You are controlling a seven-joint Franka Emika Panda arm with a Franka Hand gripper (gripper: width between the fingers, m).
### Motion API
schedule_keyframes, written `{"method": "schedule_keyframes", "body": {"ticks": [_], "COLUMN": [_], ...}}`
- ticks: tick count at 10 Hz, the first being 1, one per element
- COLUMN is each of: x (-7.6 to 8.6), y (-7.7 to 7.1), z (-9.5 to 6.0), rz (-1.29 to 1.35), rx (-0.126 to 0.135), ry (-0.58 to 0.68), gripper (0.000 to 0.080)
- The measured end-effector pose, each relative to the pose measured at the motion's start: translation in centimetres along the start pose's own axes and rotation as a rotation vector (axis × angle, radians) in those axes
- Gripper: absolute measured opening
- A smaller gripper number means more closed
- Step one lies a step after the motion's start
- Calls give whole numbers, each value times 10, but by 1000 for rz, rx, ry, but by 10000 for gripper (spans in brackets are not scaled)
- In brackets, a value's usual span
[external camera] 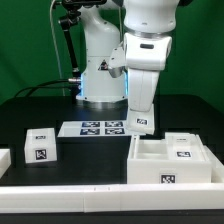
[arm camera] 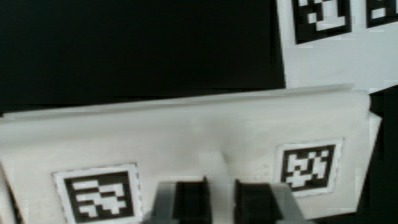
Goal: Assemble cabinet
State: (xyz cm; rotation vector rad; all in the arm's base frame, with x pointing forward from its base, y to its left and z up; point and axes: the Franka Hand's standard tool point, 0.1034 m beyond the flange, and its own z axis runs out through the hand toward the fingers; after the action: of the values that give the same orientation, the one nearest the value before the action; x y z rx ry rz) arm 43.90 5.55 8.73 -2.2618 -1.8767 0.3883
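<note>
Holding tagged white part (external camera: 140, 103) in gripper (external camera: 141, 76), apparently clenched | long axis upright | cabinet box (external camera: 195, 172) below, nearer, exterior view's right

The worktop (external camera: 30, 115) is black and matt, cloth-like, with no glare. At the near right, the cabinet (external camera: 145, 172) looks like smooth white plastic with a dull sheen. So do the drawer block (external camera: 32, 138) at the near left and the long rail (external camera: 80, 195) along the near edge. The marker board (external camera: 100, 128) is flat, matt white, its tags printed like paper. The arm's shell (external camera: 150, 25) is glossy white.
</note>
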Motion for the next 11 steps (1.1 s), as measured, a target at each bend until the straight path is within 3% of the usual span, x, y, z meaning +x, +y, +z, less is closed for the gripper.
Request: {"method": "schedule_keyframes", "body": {"ticks": [1,4,5,10,11], "x": [0,2,5,11,12], "y": [0,3,4,-5,-3], "z": [1,1,1,-6,-4], "rz": [0,-1,5,8,9], "rx": [2,-25,-63,-88,-109], "ry": [0,10,18,11,23], "gripper": [64,64,64,64,64]}}
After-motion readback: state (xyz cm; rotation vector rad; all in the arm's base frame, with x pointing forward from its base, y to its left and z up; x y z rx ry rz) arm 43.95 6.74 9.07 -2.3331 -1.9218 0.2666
